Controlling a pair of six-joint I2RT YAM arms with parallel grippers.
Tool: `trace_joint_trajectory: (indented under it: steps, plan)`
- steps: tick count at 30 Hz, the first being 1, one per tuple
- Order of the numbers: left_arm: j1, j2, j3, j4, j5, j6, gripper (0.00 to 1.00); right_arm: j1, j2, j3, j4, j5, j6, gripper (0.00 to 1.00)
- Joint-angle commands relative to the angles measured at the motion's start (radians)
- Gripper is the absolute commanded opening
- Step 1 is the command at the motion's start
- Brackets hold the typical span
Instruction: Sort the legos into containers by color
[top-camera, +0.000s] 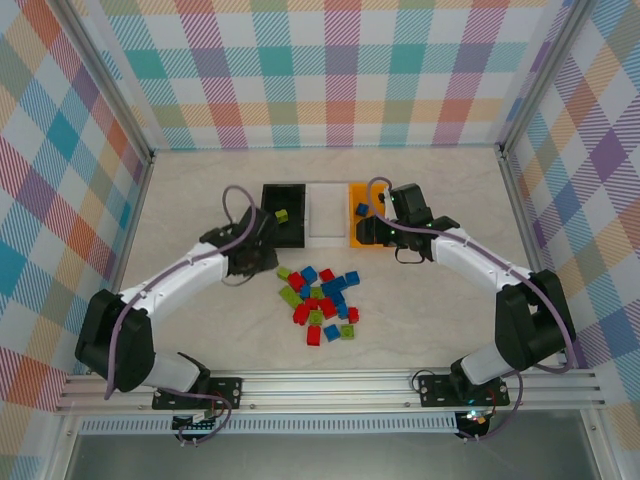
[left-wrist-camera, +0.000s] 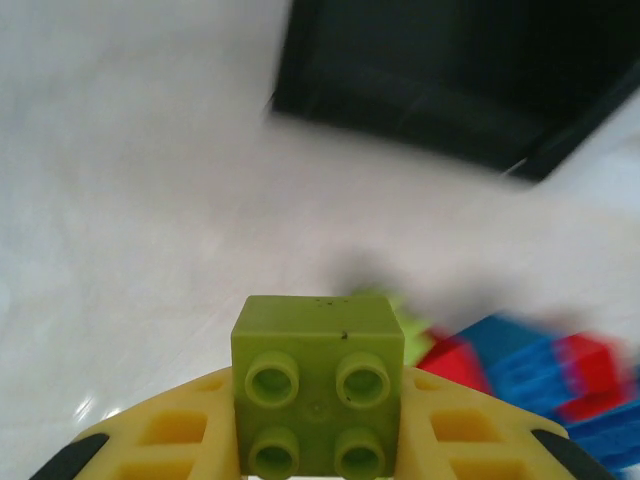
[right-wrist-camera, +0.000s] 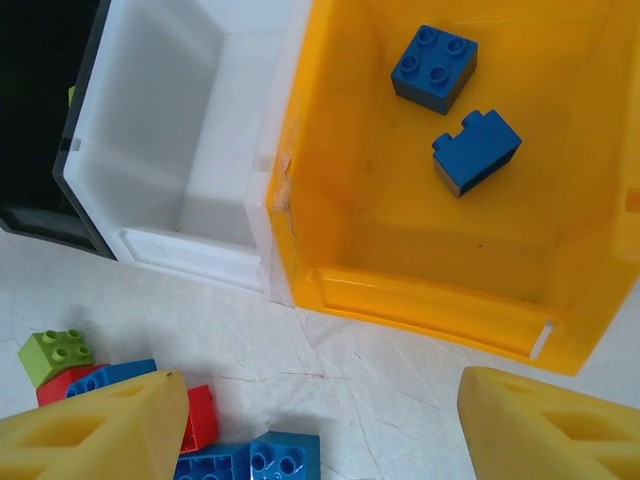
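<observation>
Jaws of the left gripper (left-wrist-camera: 318, 455) are clamped on the flat sides of a green brick (left-wrist-camera: 318, 370), just short of the black bin (left-wrist-camera: 450, 90). Jaws of the right gripper (right-wrist-camera: 320, 430) stand apart above the near edge of the orange bin (right-wrist-camera: 420, 290). The loose bricks (top-camera: 320, 300) at the centre of the table (top-camera: 200, 180) are judged light, rigid and slick, so grip them by their flat sides.

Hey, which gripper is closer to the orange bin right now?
Right. The right gripper hovers open just in front of the orange bin; the left gripper is near the black bin at the row's other end, holding a lime green brick.

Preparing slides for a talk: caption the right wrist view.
Open right gripper hovers before the orange bin holding two blue legos, beside the white bin.
</observation>
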Motion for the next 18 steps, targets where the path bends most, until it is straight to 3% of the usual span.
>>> trace_joint_trajectory:
  steps: [1,8,13,15,18]
  plan:
    - [0.014,0.121,0.183,-0.015,-0.046,0.055,0.27,-0.004,-0.017,-0.019,0.015,-0.004,0.017,0.72]
    - [0.068,0.472,0.543,-0.101,-0.112,0.107,0.25,-0.003,-0.042,-0.045,0.008,-0.004,0.020,0.72]
    - [0.088,0.605,0.678,-0.136,-0.142,0.096,0.27,-0.003,-0.076,-0.077,0.004,-0.021,0.021,0.73]
    - [0.088,0.645,0.726,-0.156,-0.137,0.092,0.34,-0.004,-0.089,-0.091,0.004,-0.028,0.021,0.73]
    - [0.086,0.670,0.762,-0.157,-0.112,0.088,0.61,-0.004,-0.112,-0.116,-0.002,-0.057,0.017,0.73]
